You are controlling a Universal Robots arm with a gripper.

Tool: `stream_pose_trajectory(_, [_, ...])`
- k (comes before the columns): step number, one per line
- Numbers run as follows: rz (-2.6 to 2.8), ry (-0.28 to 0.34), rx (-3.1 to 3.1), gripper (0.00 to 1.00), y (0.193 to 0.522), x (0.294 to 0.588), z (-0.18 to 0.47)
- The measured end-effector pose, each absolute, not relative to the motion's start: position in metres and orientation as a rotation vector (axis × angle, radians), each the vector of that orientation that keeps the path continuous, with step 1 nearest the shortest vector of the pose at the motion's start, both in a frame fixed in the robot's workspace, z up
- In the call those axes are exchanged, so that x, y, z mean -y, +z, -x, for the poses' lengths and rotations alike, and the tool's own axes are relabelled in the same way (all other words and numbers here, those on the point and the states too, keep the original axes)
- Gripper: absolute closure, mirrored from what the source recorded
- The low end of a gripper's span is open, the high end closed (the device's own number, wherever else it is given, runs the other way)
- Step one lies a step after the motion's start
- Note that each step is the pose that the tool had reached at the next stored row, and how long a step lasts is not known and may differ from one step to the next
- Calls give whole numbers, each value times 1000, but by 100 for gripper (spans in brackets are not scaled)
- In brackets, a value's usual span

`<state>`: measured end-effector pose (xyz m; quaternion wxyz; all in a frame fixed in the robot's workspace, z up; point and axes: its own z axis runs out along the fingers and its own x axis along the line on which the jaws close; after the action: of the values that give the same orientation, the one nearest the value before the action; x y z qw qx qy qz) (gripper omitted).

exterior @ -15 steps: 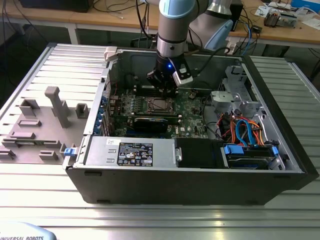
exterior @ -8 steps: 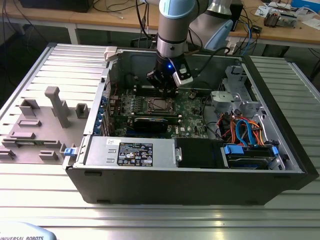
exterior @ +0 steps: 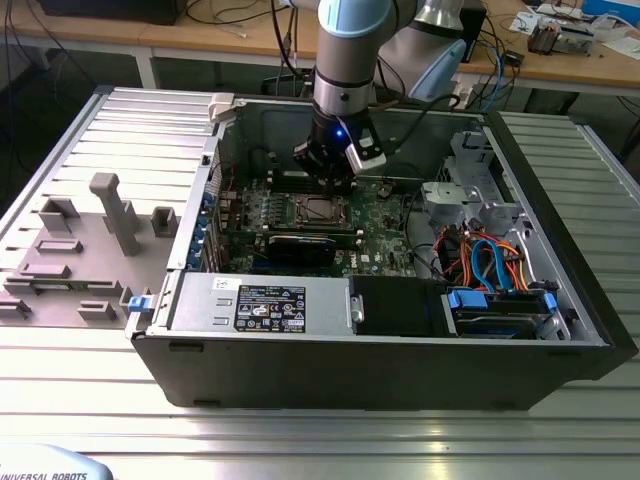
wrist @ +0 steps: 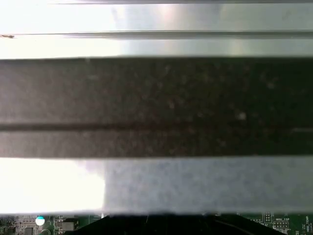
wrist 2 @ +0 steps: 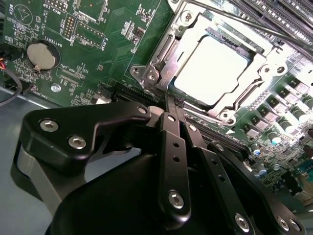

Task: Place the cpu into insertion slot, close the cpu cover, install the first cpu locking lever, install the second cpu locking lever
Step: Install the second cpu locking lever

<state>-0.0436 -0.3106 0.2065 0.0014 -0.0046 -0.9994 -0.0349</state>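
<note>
In the exterior view, the pincer (exterior: 327, 178) is hovering just beyond the insertion slot (exterior: 318, 209) inside the open case. In the second wrist view, its fingers (wrist 2: 172, 128) are pressing together, empty, beside the cpu cover (wrist 2: 195, 49), which is lying closed over the seated cpu (wrist 2: 215, 68), presumably for lever work.

Arm's reaching straight down, wrist vertical, with the black metal pincer (wrist 2: 175, 105) pinched tight, its two slim fingers (wrist 2: 171, 147) pressed together.

Cpu (wrist 2: 219, 68) bright smooth metal; hand (wrist 2: 177, 113) matt black.
</note>
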Motion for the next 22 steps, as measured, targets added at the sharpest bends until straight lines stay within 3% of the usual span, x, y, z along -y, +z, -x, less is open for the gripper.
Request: stream_pose_trajectory(22, [15, -99, 3137, 89, 215, 314, 44])
